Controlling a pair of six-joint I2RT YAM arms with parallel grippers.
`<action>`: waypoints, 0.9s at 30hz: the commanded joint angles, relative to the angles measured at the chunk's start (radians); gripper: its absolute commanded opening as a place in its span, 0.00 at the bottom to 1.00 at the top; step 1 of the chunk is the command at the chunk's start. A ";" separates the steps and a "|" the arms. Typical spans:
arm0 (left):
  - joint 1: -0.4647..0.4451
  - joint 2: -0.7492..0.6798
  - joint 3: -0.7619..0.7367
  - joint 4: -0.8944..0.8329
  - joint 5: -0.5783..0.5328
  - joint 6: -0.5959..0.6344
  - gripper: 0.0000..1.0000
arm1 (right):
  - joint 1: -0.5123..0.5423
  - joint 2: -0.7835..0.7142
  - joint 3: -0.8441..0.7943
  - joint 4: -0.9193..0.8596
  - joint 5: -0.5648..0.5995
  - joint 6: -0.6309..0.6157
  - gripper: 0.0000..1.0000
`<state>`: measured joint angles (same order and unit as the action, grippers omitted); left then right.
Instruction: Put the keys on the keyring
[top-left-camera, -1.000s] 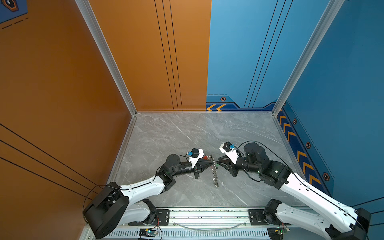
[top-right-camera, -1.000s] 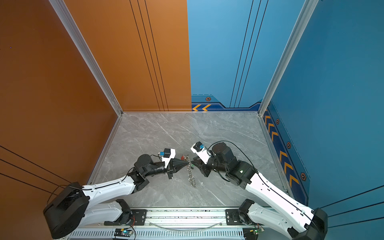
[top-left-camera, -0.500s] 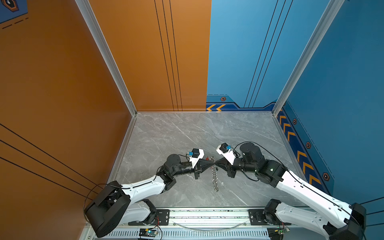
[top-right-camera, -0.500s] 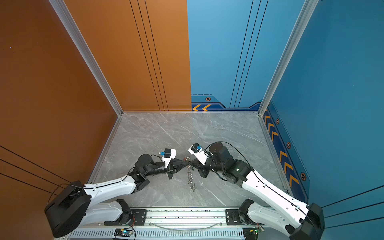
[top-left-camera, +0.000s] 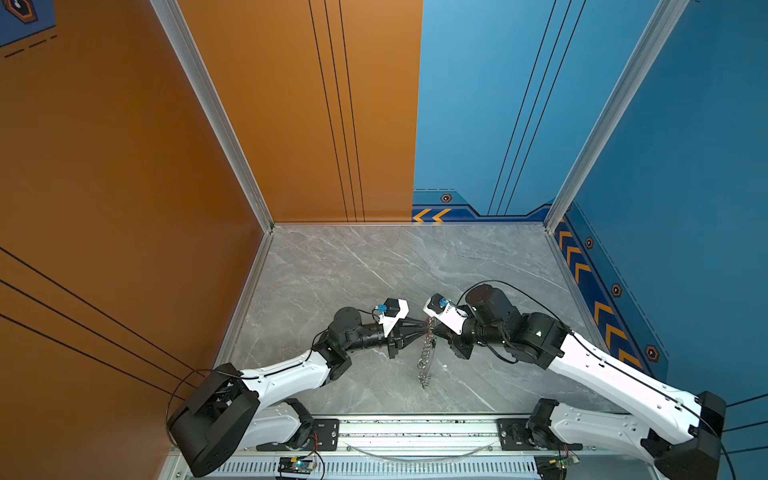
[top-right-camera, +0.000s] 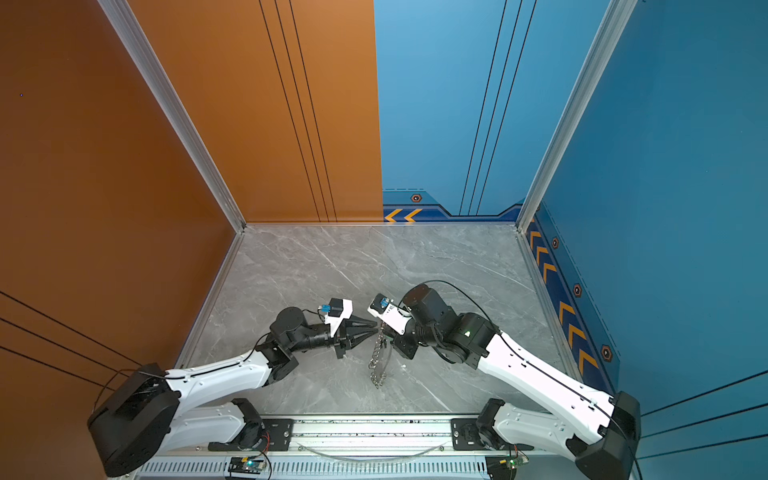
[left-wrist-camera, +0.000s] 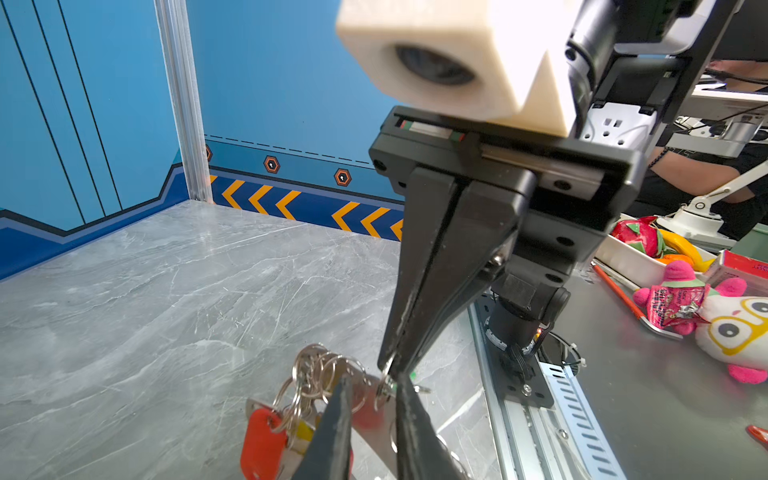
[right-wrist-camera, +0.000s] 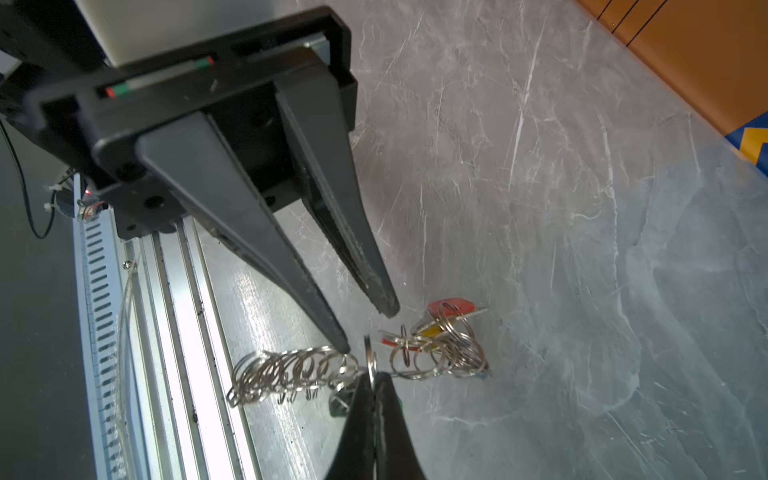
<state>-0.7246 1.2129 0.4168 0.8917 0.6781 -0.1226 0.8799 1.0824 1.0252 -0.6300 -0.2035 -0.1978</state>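
White shells (top-left-camera: 286, 376), black joints (top-left-camera: 347, 322), tapered black fingers (right-wrist-camera: 237, 232), seemingly blue-plugged white camera mounts (top-left-camera: 397, 311).

Keyring (top-left-camera: 424, 359) (top-right-camera: 379, 362): chain-like row of small silver wire rings, held in the air over mid surface (top-left-camera: 374, 270). One end is raised, the rest hangs down freely. Keys (right-wrist-camera: 451, 309): tiny silver pcs w/ red-orange & yellow tags (left-wrist-camera: 262, 440), bunched among rings at the raised end.

Both top views look down over the whole tabletop (top-left-camera: 374, 266); the wrist views face each other, close above it.
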 joint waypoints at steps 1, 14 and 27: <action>0.006 -0.011 0.025 -0.026 0.056 0.026 0.21 | 0.013 0.008 0.067 -0.067 0.015 -0.068 0.00; -0.010 0.013 0.041 -0.028 0.109 0.011 0.15 | 0.033 0.045 0.099 -0.080 -0.026 -0.100 0.00; -0.013 0.041 0.051 -0.026 0.129 -0.002 0.13 | 0.036 0.027 0.089 -0.051 -0.010 -0.097 0.00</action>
<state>-0.7277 1.2427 0.4400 0.8665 0.7799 -0.1211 0.9108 1.1316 1.0901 -0.7128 -0.2054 -0.2855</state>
